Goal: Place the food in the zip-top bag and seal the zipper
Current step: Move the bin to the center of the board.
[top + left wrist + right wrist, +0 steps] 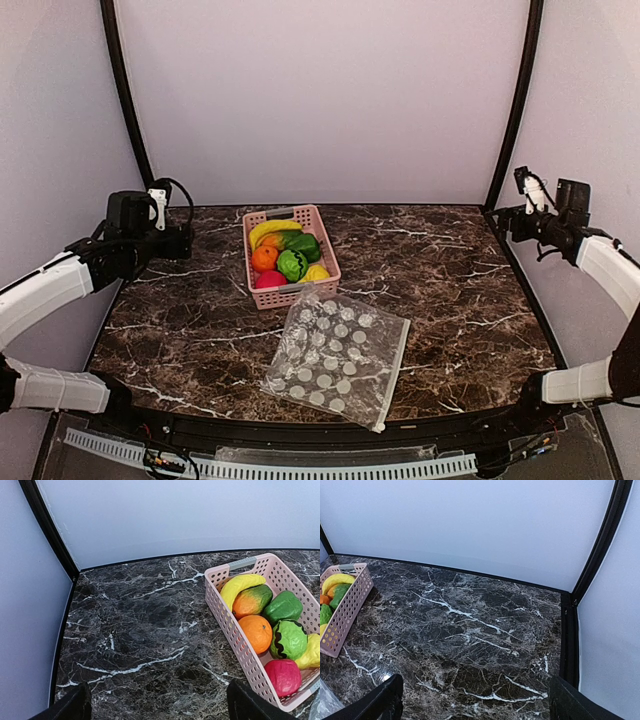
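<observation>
Nearest the arm bases, the bag lies flat and empty, seemingly laid out for loading. Its zipper looks to run along the right edge; sealed or not, I cannot tell. Just beyond, the basket corrals all the food. Left gripper and right gripper hang spread wide and empty at either side, probably parked clear of the middle. Dark veined marble table; plain pale walls behind.

**Nothing readable in any view**

Went over all three views and there's no text, brand, number or sign I can read. The bag only carries a white dot print, no lettering. The basket is plain pink plastic, with no label I can make out.
</observation>
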Robot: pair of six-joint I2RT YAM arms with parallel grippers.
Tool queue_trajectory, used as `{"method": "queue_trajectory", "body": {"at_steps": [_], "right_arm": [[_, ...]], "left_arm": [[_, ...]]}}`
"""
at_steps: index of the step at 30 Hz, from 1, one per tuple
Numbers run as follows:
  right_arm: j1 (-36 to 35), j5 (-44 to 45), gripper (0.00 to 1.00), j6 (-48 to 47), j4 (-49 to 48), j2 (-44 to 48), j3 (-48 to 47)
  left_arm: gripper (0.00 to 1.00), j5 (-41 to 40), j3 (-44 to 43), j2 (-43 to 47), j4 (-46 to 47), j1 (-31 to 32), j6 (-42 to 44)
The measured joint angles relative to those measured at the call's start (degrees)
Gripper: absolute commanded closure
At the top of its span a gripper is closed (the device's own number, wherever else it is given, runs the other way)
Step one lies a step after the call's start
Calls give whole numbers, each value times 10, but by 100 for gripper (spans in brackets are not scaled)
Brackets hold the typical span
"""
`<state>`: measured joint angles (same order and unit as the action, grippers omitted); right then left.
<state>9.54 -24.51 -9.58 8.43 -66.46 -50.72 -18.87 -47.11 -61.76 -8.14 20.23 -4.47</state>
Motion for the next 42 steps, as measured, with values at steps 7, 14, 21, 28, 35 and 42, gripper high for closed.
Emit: {"method": "queue_trajectory", "body": {"at_steps": [7,14,21,28,35,42], "right_arm": [[10,-63,3,-36,-36,5,36],[12,-140,10,-78,-37,5,46],[10,-208,12,-103,-37,5,46],[-6,-232,13,-127,-30,5,46],[-17,-236,14,-146,-19,5,46],[-17,-236,14,-157,-15,5,46]], "left_arm": [[16,62,0,-11,4,-7,-1],[30,109,-5,-61,2,-9,-38],[39,137,-51,-120,-28,20,-95],[54,131,-101,-158,-62,101,-146],[60,115,-146,-238,-100,123,-184],[61,109,-150,-272,-113,126,-202]]}}
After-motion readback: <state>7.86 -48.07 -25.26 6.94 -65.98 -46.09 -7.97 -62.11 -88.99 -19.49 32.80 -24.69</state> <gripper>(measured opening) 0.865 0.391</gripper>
